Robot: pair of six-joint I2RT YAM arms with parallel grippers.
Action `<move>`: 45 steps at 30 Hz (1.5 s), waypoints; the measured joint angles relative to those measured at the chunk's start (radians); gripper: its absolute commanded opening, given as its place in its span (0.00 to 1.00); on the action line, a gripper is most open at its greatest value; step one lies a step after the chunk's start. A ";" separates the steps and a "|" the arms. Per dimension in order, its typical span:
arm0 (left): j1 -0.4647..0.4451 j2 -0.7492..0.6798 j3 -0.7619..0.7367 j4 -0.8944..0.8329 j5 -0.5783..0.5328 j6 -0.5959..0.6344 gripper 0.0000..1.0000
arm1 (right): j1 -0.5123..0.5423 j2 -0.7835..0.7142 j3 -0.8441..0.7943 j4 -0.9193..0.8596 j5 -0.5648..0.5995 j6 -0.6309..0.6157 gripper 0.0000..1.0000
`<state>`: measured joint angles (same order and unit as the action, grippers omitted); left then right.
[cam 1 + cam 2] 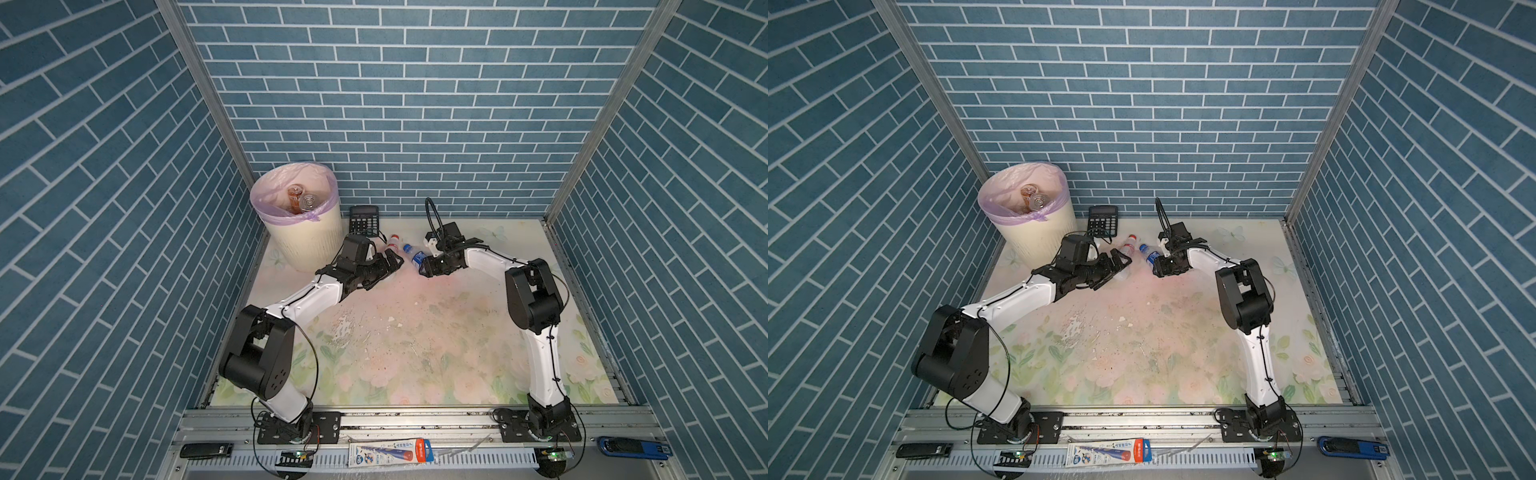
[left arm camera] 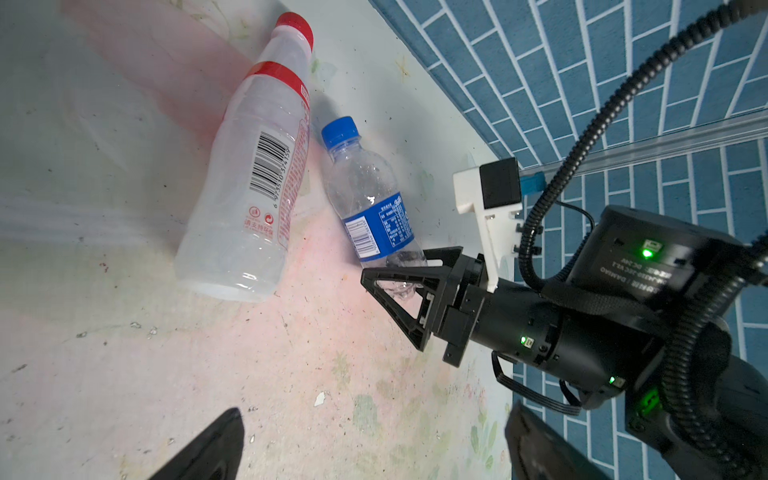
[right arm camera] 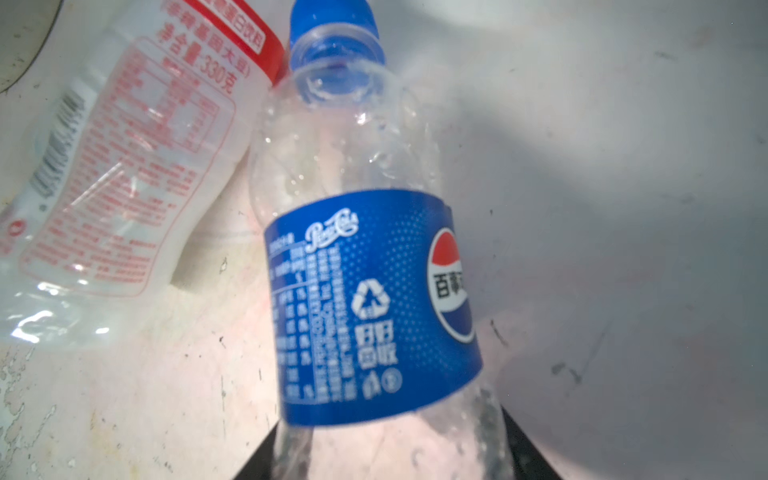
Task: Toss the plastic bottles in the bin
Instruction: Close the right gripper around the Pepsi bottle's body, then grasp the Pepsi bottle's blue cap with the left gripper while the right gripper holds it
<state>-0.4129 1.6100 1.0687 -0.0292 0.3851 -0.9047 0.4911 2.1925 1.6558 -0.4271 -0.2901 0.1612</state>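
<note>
Lying on its side on the table (image 2: 124,332), the blue bottle (image 3: 365,291) looks empty, thin-walled and clear, so it should be very light, springy under pressure and slick on the bare plastic. Its base sits between the jaws of the right gripper (image 2: 405,266), which are closed on it, and its blue cap points straight away from that gripper. The base is probably the stiffest part after the neck, so it is a fair hold. A grip this far from the middle may still let the bottle swing or squirt out if squeezed hard, and the labelled band would give more friction. Just beside it, on the side toward the left gripper (image 1: 390,265), lies the larger red bottle (image 2: 253,187), also seemingly empty and soft-walled; I cannot tell whether the two touch. The left gripper's jaws stand wide apart and empty, with this bottle ahead of them, and its broad labelled waist looks the best place to take it. The bin (image 1: 307,245), with bottles already inside, stands beyond the left gripper, well away from the right one, and a calculator (image 1: 363,220) lies between.
</note>
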 measured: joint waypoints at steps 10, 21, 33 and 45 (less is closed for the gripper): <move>-0.018 0.010 0.003 0.052 0.005 -0.068 0.99 | 0.019 -0.204 -0.175 0.023 0.000 0.050 0.39; -0.021 0.111 0.062 0.204 -0.009 -0.242 0.95 | 0.069 -0.403 -0.229 0.027 -0.012 0.071 0.38; 0.002 0.142 0.130 0.299 -0.060 -0.296 0.72 | 0.117 -0.430 -0.232 0.047 -0.023 0.077 0.37; 0.005 0.224 0.159 0.365 -0.077 -0.324 0.56 | 0.122 -0.481 -0.284 0.053 -0.042 0.077 0.37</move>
<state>-0.4080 1.8339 1.2274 0.3359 0.3077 -1.2285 0.6128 1.7111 1.3716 -0.3744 -0.3325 0.2379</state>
